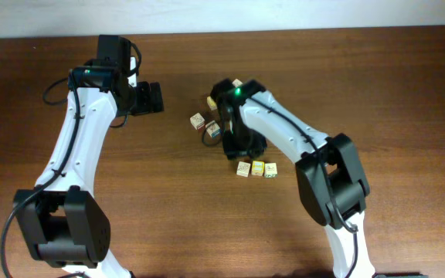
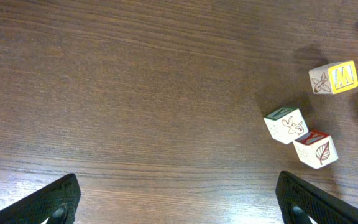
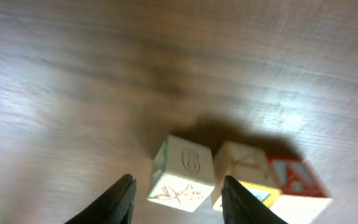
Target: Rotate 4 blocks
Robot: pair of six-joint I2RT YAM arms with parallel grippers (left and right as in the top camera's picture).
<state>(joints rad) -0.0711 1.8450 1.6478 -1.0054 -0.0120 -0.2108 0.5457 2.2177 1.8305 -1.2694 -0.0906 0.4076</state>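
Low in the right-wrist view, the right hand [image 3: 179,194] straddles one block [image 3: 182,173], jaws parted, ungripped (left hand [image 2: 176,186] gapes empty); how many are turned is unclear.

3 blocks [image 1: 257,168] in row nr right arm [image 1: 284,127], at least 4 more apart.

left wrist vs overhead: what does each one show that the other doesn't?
Only left wrist: the prints up close, a leaf on the red-trimmed pale wooden cube and a letter on the yellow-faced cube.
Only overhead: the whole white left arm and right arm, plus a row of three cubes beside the right arm.
Both: the brown wooden table, the open left hand, and the green-trimmed cube next to the red-trimmed one.
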